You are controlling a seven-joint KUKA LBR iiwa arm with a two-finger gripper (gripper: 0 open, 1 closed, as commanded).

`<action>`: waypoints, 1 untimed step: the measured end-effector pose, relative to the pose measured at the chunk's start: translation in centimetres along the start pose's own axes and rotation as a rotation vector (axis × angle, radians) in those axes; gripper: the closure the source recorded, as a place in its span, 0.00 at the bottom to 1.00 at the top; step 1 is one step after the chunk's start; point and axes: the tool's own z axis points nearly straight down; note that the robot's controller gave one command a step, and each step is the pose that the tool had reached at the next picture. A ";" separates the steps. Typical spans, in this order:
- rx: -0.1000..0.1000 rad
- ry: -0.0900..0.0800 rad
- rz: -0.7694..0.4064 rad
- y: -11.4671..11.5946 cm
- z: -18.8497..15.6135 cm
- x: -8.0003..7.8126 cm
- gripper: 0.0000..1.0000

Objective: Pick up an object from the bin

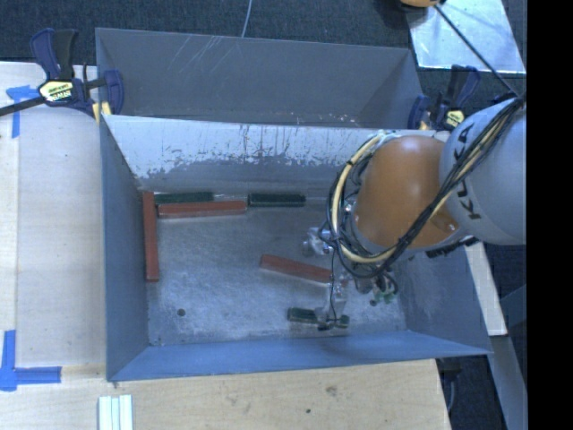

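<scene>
My gripper (pixel 336 319) reaches down to the bin floor near the front wall, right of centre, below the orange cover. Its fingertips stand at the right end of a short dark green stick (pixel 307 315) that lies flat there. Whether the stick sits between the fingers I cannot make out. Just behind it a reddish-brown stick (pixel 294 268) lies at a slant on the floor, its right end hidden under the arm.
Along the back of the floor lie a reddish-brown stick (pixel 201 209), a dark green stick (pixel 184 199) behind it and another dark green stick (pixel 277 201) to the right. A further reddish-brown stick (pixel 150 237) lies along the left wall.
</scene>
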 end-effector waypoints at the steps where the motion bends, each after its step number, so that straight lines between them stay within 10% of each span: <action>1: 0.000 0.009 0.008 0.5 3.2 -0.5 0.00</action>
